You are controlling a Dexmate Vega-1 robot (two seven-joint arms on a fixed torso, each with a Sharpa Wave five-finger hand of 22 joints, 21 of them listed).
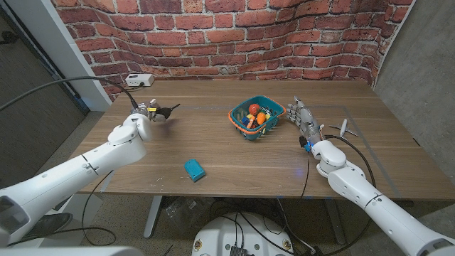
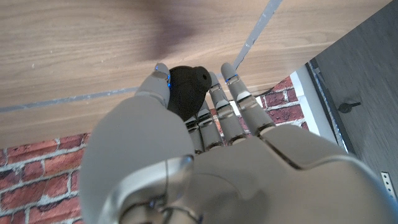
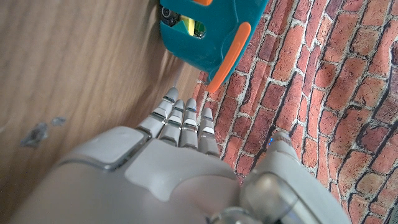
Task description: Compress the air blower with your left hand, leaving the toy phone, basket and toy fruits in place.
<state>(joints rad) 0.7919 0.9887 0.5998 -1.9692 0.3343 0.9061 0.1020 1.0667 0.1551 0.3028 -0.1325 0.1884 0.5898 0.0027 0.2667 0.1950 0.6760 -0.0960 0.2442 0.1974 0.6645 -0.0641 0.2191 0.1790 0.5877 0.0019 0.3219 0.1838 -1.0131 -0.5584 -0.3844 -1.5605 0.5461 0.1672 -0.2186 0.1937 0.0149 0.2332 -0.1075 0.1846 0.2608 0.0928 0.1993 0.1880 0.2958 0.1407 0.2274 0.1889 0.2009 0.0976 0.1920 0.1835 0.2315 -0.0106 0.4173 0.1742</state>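
Observation:
My left hand (image 1: 146, 114) grips the black air blower (image 1: 165, 111) at the table's far left, with the nozzle pointing right. In the left wrist view the round black bulb (image 2: 186, 90) sits between the thumb and the fingers (image 2: 233, 106) of that hand (image 2: 205, 155). The teal basket (image 1: 256, 119) with toy fruits (image 1: 254, 114) stands at the table's middle right. A teal toy phone (image 1: 194, 169) lies near the front edge. My right hand (image 1: 304, 121) stands open just right of the basket, fingers extended, holding nothing. The right wrist view shows this hand (image 3: 180, 155) close to the basket (image 3: 208, 31).
A white box (image 1: 140, 80) with a cable sits at the far left corner. Grey tape lines (image 1: 348, 131) mark the table right of my right hand. A brick wall backs the table.

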